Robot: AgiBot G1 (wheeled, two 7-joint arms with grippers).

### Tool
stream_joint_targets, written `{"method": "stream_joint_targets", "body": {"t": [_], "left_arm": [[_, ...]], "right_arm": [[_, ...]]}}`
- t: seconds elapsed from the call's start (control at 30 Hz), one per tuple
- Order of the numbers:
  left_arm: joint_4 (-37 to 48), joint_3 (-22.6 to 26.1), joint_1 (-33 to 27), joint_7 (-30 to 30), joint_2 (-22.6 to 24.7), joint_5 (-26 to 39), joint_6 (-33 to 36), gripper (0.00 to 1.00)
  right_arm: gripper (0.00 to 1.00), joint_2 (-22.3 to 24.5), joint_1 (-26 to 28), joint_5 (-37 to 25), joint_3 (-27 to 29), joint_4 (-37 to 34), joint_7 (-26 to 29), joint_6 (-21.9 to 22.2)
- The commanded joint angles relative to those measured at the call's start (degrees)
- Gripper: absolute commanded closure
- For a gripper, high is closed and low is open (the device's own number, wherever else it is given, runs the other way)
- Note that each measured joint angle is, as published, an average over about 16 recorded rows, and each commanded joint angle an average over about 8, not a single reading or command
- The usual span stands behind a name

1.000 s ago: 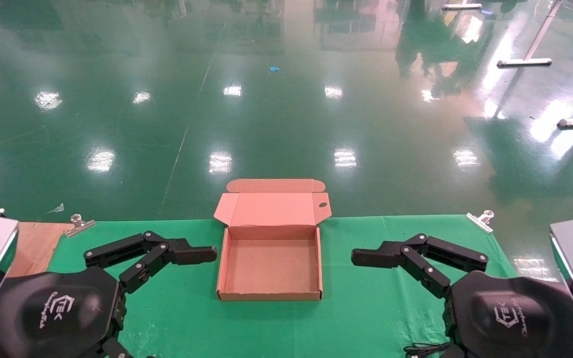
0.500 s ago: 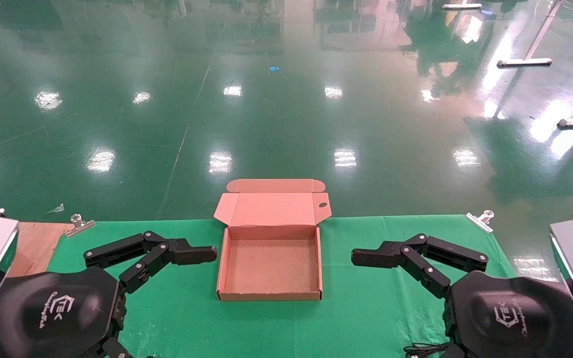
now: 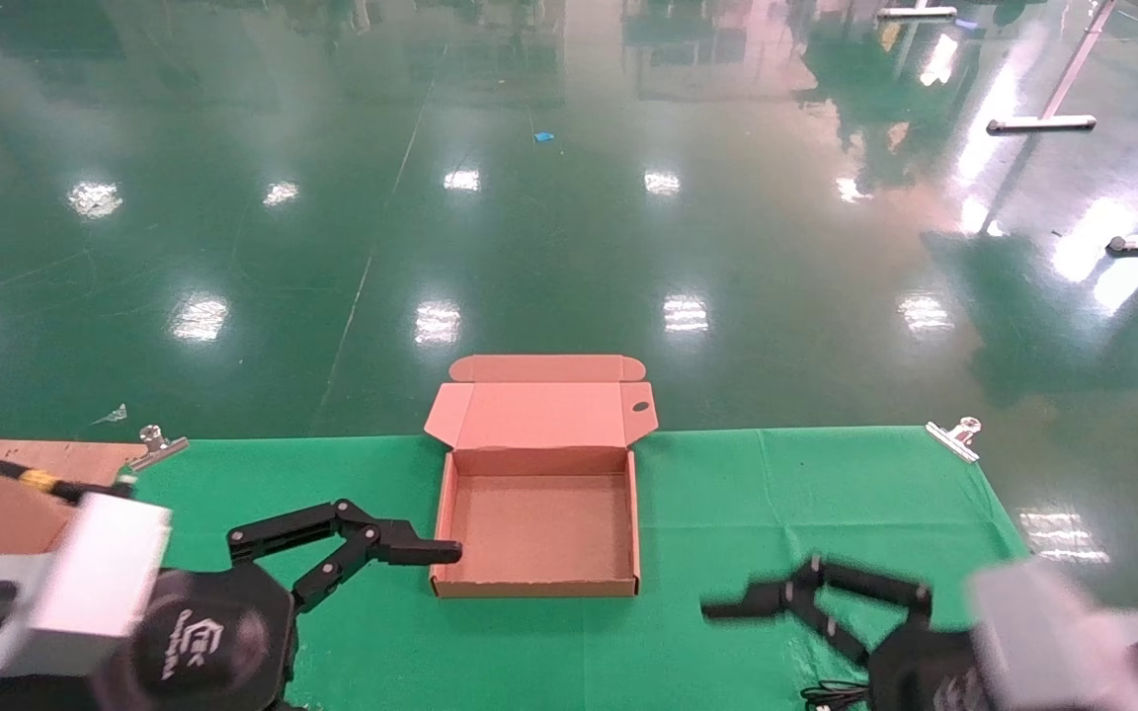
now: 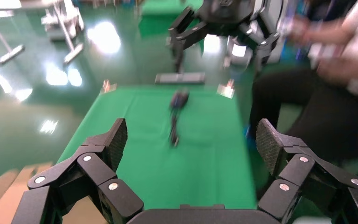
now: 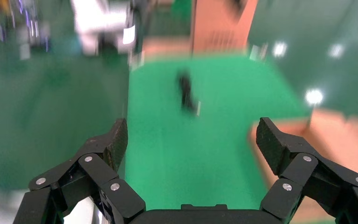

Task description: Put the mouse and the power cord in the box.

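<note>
The left gripper [image 3: 436, 551] hangs wide open and holds nothing, its upper finger tip just beside the left wall of the box [image 3: 536, 589] near the front corner. In its own wrist view, the left gripper [image 4: 191, 140] spreads its fingers [image 4: 114, 140] far apart over the green cloth [image 4: 205, 158], with a dark blurred thing lying farther off. The right gripper [image 3: 727, 610] is also spread open and empty, high over the green cloth [image 3: 727, 494], to the right of the box. The box sits open, lid folded back. A thin black power cord [image 3: 831, 694] shows at the near edge.
</note>
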Motion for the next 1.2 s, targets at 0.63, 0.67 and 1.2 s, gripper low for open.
{"method": "stream_joint_targets", "body": {"t": [0.63,0.67,1.2], "left_arm": [[7.33,16.93,-13.46,9.49,6.6,42.41,1.16,0.0],[7.9,17.78,-13.73,9.88,7.22,44.13,1.07,0.0],[21.59,22.99,-12.78,15.34,11.92,55.32,-5.27,0.0]], "right_arm": [[0.0,-9.71,20.44,-39.68,-25.08,-13.38,-11.2,-0.41],[0.0,-10.38,20.92,-41.16,-25.79,-14.94,-12.05,-0.01],[0.0,-20.65,22.38,-50.56,-30.22,-38.5,-24.68,9.78]]}}
